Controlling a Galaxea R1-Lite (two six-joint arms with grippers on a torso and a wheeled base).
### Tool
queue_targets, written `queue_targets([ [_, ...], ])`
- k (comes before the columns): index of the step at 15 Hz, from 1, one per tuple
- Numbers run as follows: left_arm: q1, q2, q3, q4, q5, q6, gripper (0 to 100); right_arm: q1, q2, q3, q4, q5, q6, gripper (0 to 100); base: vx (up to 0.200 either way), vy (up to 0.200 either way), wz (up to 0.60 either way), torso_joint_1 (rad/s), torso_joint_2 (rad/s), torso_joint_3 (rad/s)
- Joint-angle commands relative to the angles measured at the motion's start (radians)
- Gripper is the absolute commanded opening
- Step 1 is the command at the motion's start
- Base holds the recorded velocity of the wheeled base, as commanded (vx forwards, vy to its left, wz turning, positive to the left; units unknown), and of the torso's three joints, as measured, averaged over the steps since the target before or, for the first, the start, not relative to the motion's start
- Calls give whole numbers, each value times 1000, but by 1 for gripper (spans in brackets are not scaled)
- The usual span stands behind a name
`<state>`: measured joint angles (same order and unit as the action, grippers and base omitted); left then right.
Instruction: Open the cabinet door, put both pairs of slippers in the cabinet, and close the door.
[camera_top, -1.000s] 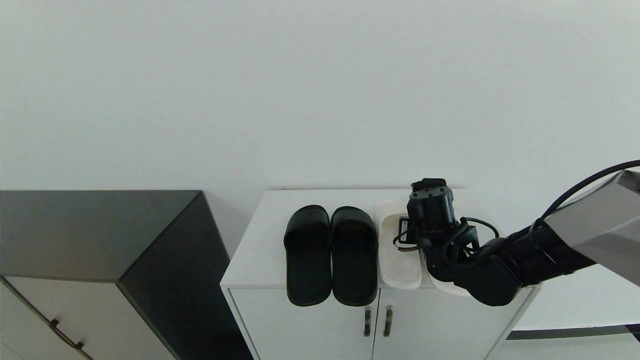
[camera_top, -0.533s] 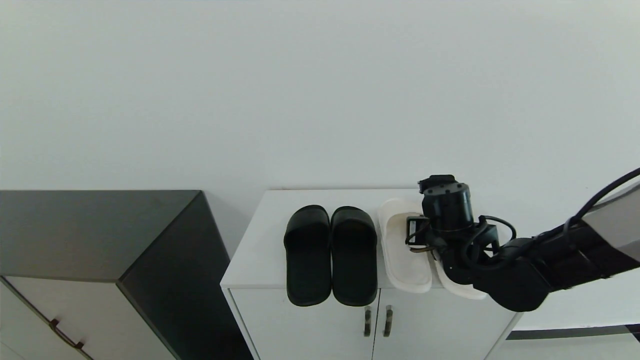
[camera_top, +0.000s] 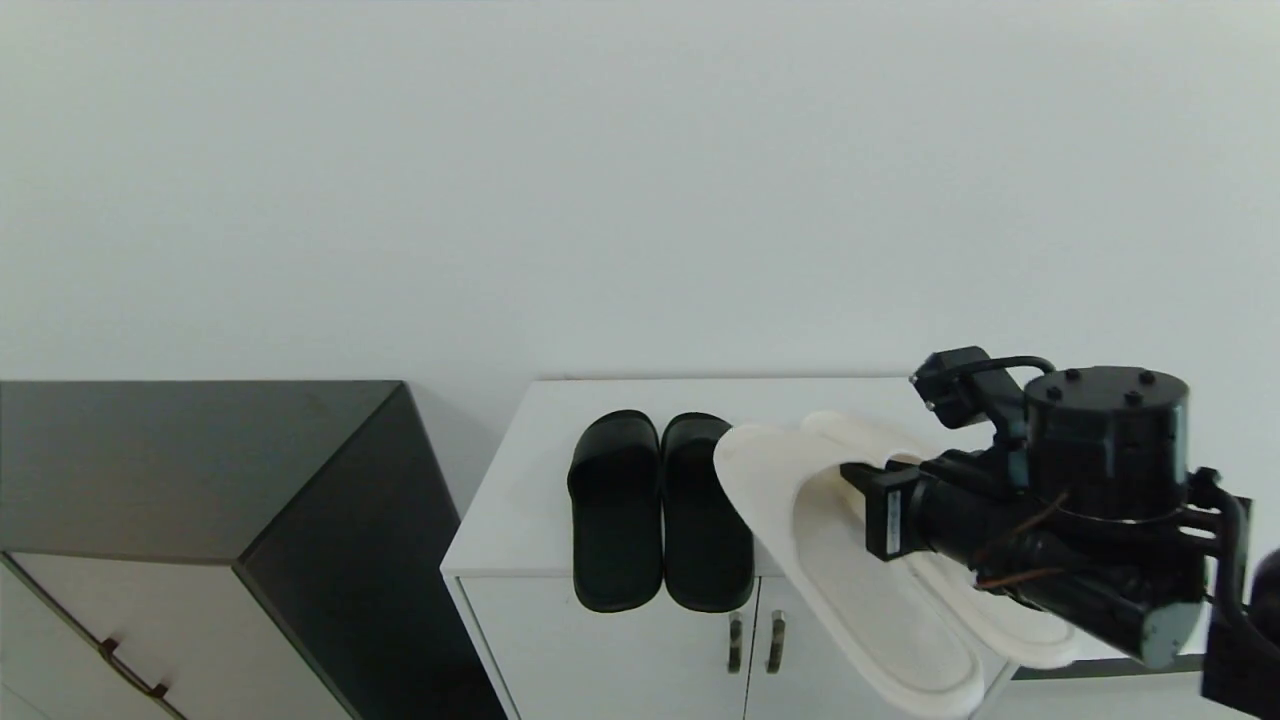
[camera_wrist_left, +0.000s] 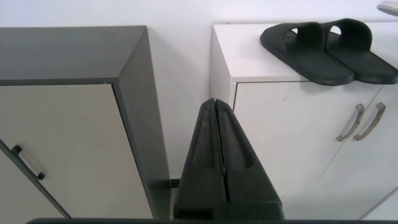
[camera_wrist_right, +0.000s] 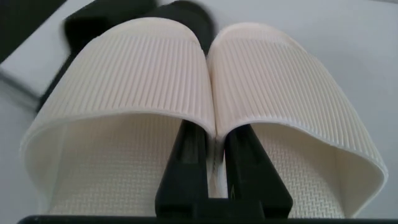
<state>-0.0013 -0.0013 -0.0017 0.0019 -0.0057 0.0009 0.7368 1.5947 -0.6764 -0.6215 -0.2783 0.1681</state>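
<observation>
White slippers (camera_top: 830, 560), head view: lifted off the top of the white cabinet (camera_top: 520, 500) and hanging in the air before its right side, strap ends higher and nearer the wall, heels lower and nearer the camera. Held by the right end effector (camera_top: 870, 500), pushed in under the straps. One second ago lying flat on the cabinet top, just beside the black slippers (camera_top: 660, 510); since then raised and drawn back toward the robot. Black slippers in the same place, side by side, heels at the front edge. Both doors shut, the two handles (camera_top: 752, 642) close together in the middle.

Left wrist view: left end effector (camera_wrist_left: 216, 124) with fingers pressed together, holding nothing, pointing at the gap between the dark cabinet (camera_wrist_left: 68, 56) and the white cabinet (camera_wrist_left: 286, 124). Black slippers (camera_wrist_left: 329, 43) on top, handles (camera_wrist_left: 364, 121) on closed doors.

Right wrist view: right end effector (camera_wrist_right: 216, 149) clamped on the White slippers (camera_wrist_right: 155, 81), one finger under each strap, the two inner walls squeezed between.

Judged from this: pick-up of the first pair done, door not yet opened. Opening probably left to the free left arm, since the right one is occupied.
</observation>
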Motion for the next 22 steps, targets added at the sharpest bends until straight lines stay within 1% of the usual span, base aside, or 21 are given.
queue_targets([
  [1,0,1,2,0,0,1,0,50,-124,58,17,24,-1,0,0,0,0,0,0,0],
  [4,0,1,0,0,0,1,0,78,-144,67,52,27,-4,0,0,0,0,0,0,0],
  [13,0,1,0,0,0,1,0,72,-140,103,46,41,-13,0,-200,0,0,2,3,4],
  [22,0,1,0,0,3,1,0,72,-134,124,45,44,-32,0,0,0,0,0,0,0],
])
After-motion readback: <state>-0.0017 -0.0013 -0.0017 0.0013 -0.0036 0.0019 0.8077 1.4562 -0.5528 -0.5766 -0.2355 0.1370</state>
